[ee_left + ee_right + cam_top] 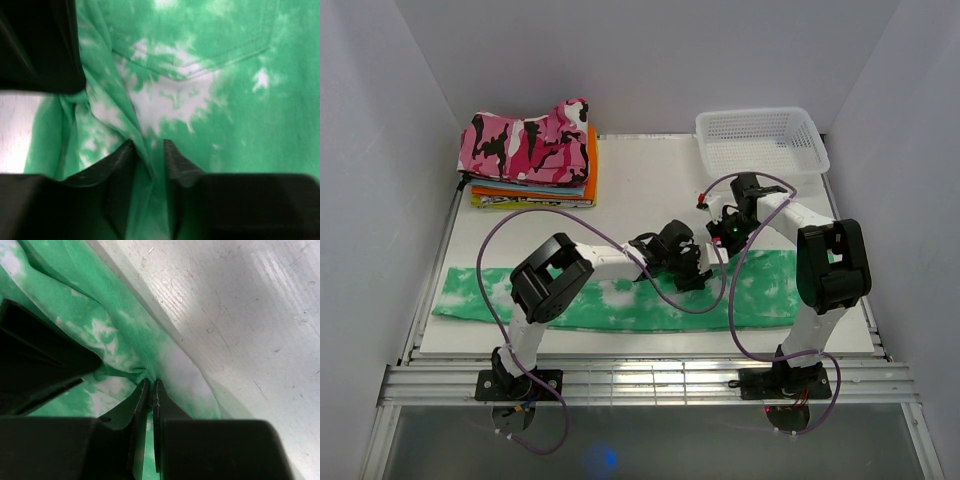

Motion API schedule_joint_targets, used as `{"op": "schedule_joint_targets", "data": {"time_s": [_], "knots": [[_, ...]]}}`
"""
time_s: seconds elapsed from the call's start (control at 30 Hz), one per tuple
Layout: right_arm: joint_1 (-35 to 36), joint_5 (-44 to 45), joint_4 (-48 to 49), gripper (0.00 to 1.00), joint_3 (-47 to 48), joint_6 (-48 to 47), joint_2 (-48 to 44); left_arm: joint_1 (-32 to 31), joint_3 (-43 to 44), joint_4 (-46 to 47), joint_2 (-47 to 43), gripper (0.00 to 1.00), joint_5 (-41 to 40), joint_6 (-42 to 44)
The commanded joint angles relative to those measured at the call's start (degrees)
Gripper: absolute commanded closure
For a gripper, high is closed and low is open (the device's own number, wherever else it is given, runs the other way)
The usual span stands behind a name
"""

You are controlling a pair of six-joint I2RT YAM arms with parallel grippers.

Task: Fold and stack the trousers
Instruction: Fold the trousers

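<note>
Pinching a fold of the trousers (pixel 620 305), stretched across the tabletop (pixel 650 190) in the lower frame, the right hand (pixel 151 381) seems ready to lift for folding; the left hand (pixel 148 145), slightly parted, straddles a ridge centre-frame.

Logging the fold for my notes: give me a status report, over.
Left gripper open, fabric ridge between fingers. Right gripper shut on far edge of trousers. Basket, folded stack behind, apart.

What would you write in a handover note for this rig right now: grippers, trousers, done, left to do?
Left gripper: open, a ridge of fabric in the gap.
Right gripper: shut, pinching the trousers at an edge.
The trousers lie stretched across the near side of the table.
Done: nothing folded short or stacked yet.
Left: fold, then stack, probably on the clothes pile.
</note>
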Motion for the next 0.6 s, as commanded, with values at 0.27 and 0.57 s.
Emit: {"op": "schedule_joint_targets", "data": {"time_s": [0.27,0.57], "knots": [[0.11,-4.72,-0.98,0.92,6.59,2.16,-0.61,0.17,-13.11,-7.51,-21.26,0.66,5.74,5.49],[-0.42,-2.97,-0.36,0.92,8.09,2.86,1.50,-3.61,-8.45,-13.41,-11.96,0.78,7.61,3.74]]}}
